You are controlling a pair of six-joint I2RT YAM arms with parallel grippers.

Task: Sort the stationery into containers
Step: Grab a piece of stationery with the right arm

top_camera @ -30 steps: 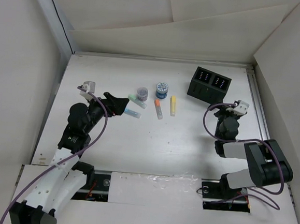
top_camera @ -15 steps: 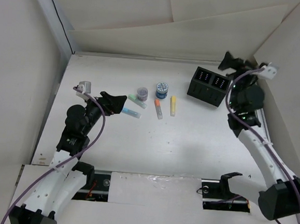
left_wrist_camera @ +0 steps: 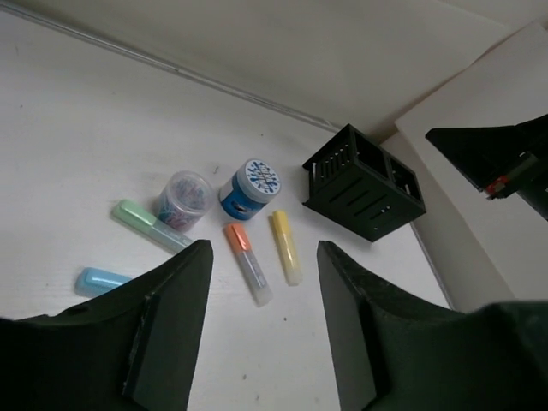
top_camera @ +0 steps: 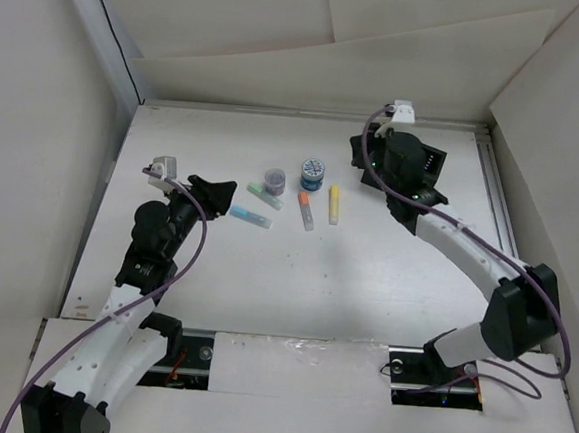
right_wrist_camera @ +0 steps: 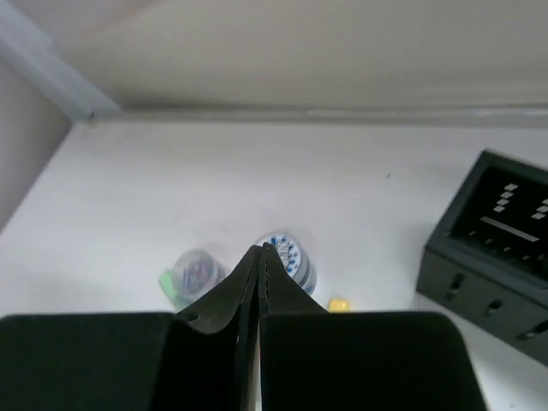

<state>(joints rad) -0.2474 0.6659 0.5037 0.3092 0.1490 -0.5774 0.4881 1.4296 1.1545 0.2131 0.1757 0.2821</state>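
The stationery lies mid-table: a light blue marker (top_camera: 250, 216), a mint green marker (top_camera: 265, 196), an orange-white marker (top_camera: 306, 210), a yellow marker (top_camera: 335, 204), a clear jar with grey-purple contents (top_camera: 273, 180) and a blue jar with a white lid (top_camera: 313, 172). My left gripper (top_camera: 221, 193) hovers just left of the light blue marker, open and empty (left_wrist_camera: 264, 253). My right gripper (top_camera: 358, 154) is shut with nothing in it (right_wrist_camera: 264, 248), pointing at the blue jar (right_wrist_camera: 287, 257) from the right. The black container box (top_camera: 434, 163) is largely hidden under the right arm; its dotted compartments show in the right wrist view (right_wrist_camera: 497, 231).
White walls enclose the table on the left, back and right. The right arm (top_camera: 467, 251) stretches diagonally across the right half. In the left wrist view the black box (left_wrist_camera: 364, 184) stands right of the yellow marker (left_wrist_camera: 285, 247).
The right arm swung from the right edge across over the black box toward the jars, and its jaws closed. The left gripper stayed near the light blue marker with its jaws narrower.
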